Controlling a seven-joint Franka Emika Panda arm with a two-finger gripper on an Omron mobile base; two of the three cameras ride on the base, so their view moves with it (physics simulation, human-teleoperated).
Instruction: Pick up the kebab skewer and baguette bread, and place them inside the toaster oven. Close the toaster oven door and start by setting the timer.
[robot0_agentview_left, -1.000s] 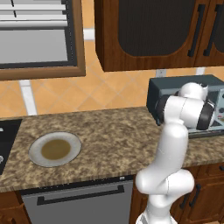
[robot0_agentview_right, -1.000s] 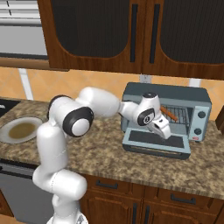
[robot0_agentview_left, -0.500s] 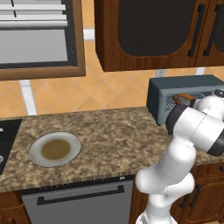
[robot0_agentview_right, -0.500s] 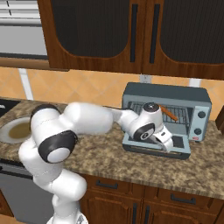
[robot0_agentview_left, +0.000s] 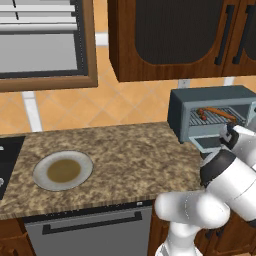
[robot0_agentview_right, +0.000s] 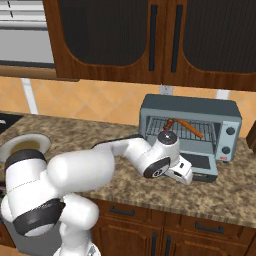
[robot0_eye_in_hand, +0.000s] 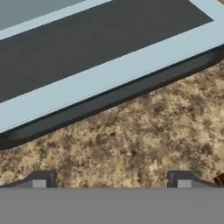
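Lying flat, toaster oven door (robot0_eye_in_hand: 100, 65): smooth rectangular panel over speckled granite counter (robot0_eye_in_hand: 144, 144).

The white arm reaches low and forward from its base, elbow bent, forearm stretching toward three o'clock in the right base view. The wrist tips downward. The gripper (robot0_agentview_right: 184, 173) sits at the arm's far end, angled down. In the hand view its jaws stand spread wide, tips at seven and five o'clock, nothing between them.
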